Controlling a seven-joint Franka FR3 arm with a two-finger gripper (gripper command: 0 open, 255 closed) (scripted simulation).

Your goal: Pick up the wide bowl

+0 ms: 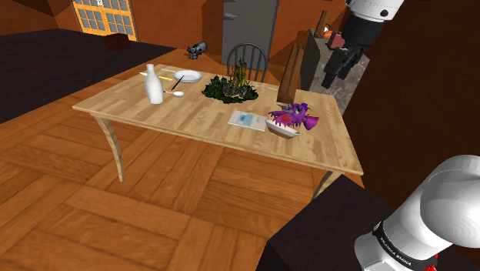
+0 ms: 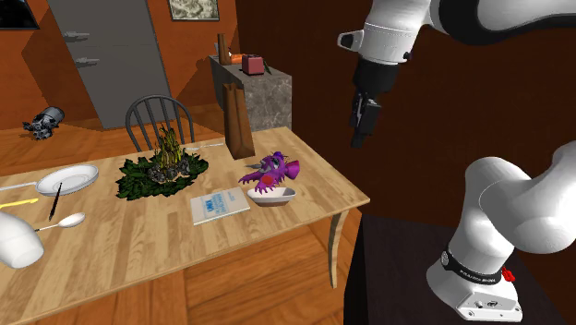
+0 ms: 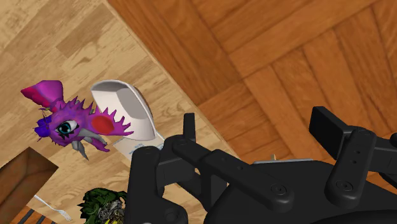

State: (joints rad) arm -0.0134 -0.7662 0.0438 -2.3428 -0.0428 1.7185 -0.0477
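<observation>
The wide bowl (image 1: 283, 129) (image 2: 275, 196) (image 3: 125, 109) is white and shallow and sits on the wooden table (image 1: 185, 115) (image 2: 138, 249) near the corner closest to the arm. A purple dragon toy (image 1: 294, 116) (image 2: 270, 171) (image 3: 71, 122) stands right beside it, partly over its rim. My black gripper (image 1: 332, 75) (image 2: 357, 137) (image 3: 257, 124) hangs high in the air, off the table's end and well above the bowl. Its fingers stand apart with nothing between them.
On the table also stand a tall brown bag (image 1: 291, 73) (image 2: 239, 120), a leafy green clump (image 1: 233, 87) (image 2: 162, 171), a booklet (image 1: 248, 119) (image 2: 220, 205), a white plate (image 1: 187, 75) (image 2: 66, 177) and a white bottle (image 1: 155, 85). A chair (image 1: 246, 58) stands behind.
</observation>
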